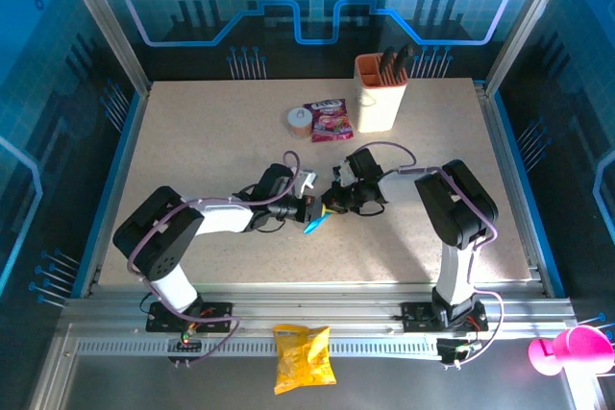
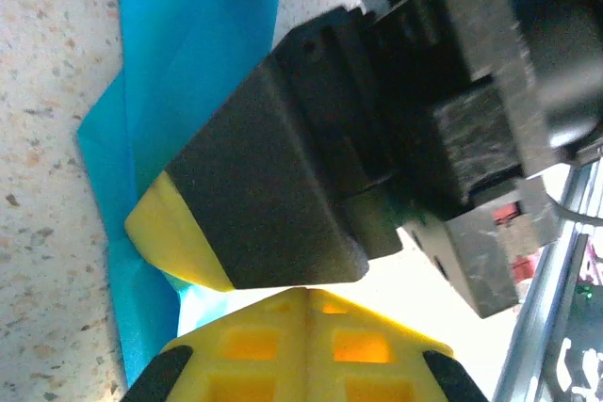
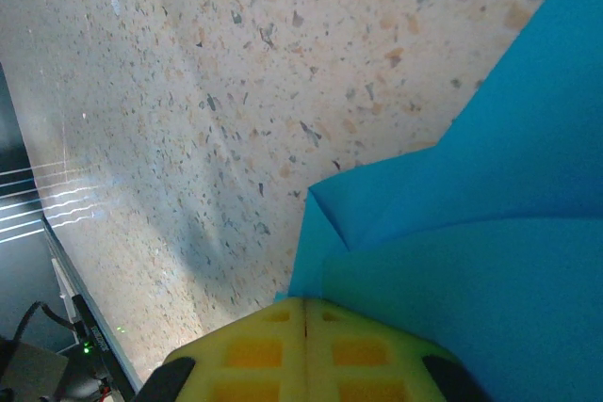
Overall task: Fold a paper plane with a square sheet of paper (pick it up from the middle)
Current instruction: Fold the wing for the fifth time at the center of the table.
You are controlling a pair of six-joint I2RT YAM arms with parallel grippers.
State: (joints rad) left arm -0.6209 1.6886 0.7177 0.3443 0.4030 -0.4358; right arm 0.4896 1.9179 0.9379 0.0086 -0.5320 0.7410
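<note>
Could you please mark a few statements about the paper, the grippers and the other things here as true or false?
1. The left gripper and right gripper are both shut. True.
2. The blue paper lies between them, near the middle of the table. True.
3. The paper is a flat, unfolded square. False: the right wrist view shows a folded flap.
4. The beige holder cup stands by the arm bases. False: it stands at the far edge, near the pink-red packet.
5. The yellow snack bag lies beside the paper. False: it lies on the metal rail at the near side.
</note>
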